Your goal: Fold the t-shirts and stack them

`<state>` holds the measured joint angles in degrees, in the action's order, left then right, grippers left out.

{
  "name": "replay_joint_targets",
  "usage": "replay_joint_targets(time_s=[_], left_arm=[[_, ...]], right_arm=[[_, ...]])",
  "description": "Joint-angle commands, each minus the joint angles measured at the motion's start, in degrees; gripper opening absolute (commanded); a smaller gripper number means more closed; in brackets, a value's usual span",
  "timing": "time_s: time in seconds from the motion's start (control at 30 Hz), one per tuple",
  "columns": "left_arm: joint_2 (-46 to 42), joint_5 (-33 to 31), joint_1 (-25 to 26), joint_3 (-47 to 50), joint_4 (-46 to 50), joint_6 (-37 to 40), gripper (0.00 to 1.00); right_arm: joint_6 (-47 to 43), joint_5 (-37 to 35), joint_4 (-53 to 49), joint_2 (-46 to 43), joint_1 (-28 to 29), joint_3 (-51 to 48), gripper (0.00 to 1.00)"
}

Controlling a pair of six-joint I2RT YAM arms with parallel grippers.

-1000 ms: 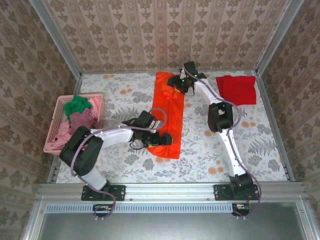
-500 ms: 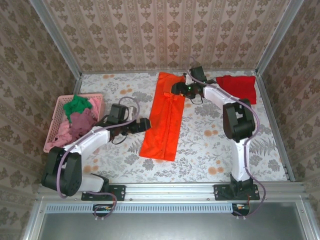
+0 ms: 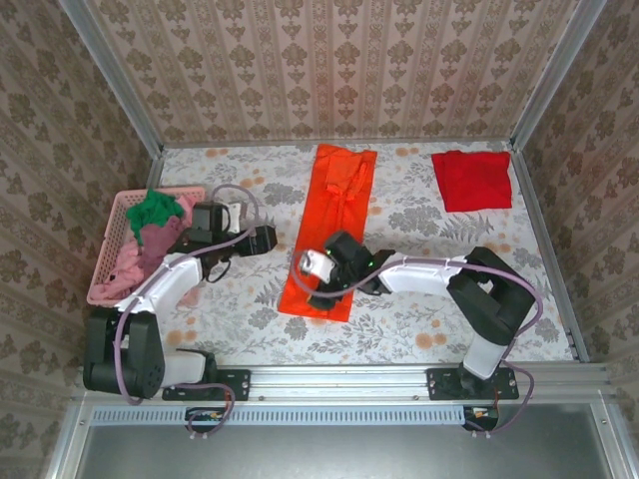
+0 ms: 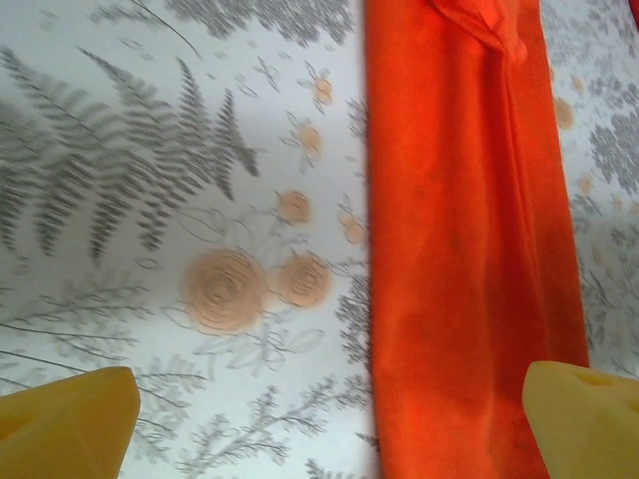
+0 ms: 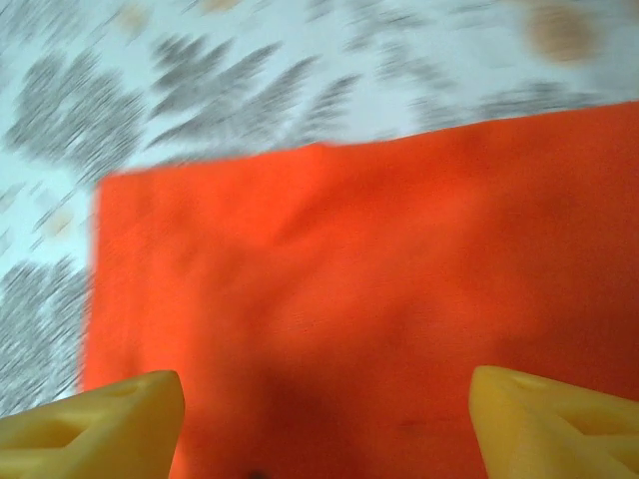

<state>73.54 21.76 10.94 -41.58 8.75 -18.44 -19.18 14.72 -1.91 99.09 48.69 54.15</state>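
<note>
While the top view shows the long bright orange cloth t-shirt [image 3: 334, 225] lying lengthwise mid-table, the right gripper [image 3: 312, 271] hides part of its near end. The left gripper [image 3: 270, 239] hangs just beside it. In the left wrist view the jaws stand wide and empty, fingertips [image 4: 70, 414] cut off by the frame. The blurred right wrist view shows jaws spread above the shirt's corner, grasping nothing.

**Top view.** Table [image 3: 419, 309]: white surface printed with grey ferns and peach-orange rosettes. Walls [image 3: 329, 70]: beige wallpaper with a repeating damask motif.

- From centre toward 12 o'clock: plain bright orange t-shirt [image 3: 334, 200].
- At 2 o'clock: plain deeper red t-shirt [image 3: 471, 180].
- At 9 o'clock: pink lattice basket [image 3: 185, 196] containing a green t-shirt [image 3: 155, 208], a mauve t-shirt [image 3: 168, 239] and a pale pink t-shirt [image 3: 122, 267].
- Left arm [image 3: 165, 279] and right arm [image 3: 424, 269]: white shells with black joints.

**Wrist views.** Left gripper [image 4: 324, 424] and right gripper [image 5: 324, 424]: yellow fingertips [image 4: 70, 414].
</note>
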Motion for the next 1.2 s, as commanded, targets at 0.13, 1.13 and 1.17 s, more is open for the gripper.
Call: replay_joint_targets(time_s=[0.13, 1.13, 1.17], left_arm=[[-2.3, 0.4, -3.5, 3.5, -1.9, 2.8, 1.00], [-6.0, -8.9, 8.1, 7.8, -15.8, 8.6, 1.00], [-6.4, -8.3, 8.3, 7.7, -15.8, 9.3, 1.00]], right_arm=[[-9.8, -1.4, -3.0, 0.1, 4.1, -0.1, 0.74], [-16.4, -1.7, -24.7, -11.1, 3.0, -2.5, 0.00], [-17.6, -1.8, -25.4, -12.8, 2.0, -3.0, 0.00]])
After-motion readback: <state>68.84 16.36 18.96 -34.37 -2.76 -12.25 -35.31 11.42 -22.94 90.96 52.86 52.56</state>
